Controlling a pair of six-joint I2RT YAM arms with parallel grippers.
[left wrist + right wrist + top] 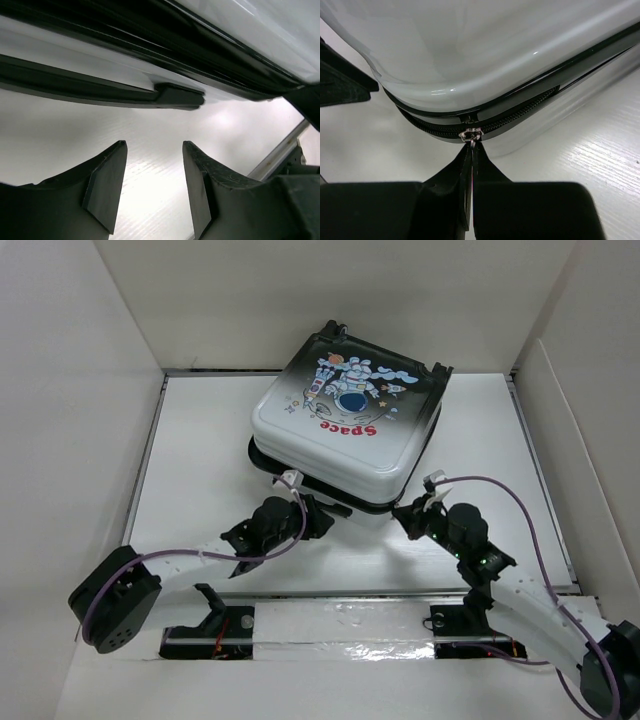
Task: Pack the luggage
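The luggage [345,420] lies flat at the middle back of the table, astronaut and red "Space" print facing up, lid down on the lower shell. My right gripper [412,512] is at its near right corner, shut on the silver zipper pull [471,135]. The black zipper track runs along the seam of the luggage [495,50]. My left gripper [318,520] is at the near left edge, open and empty. In the left wrist view my left gripper [152,145] is just short of the underside of the luggage [150,45], not touching it.
White walls enclose the table on the left, back and right. A shiny metal rail [340,625] runs along the near edge between the arm bases. A black strip [180,95] sticks out under the luggage's shell above the left fingers.
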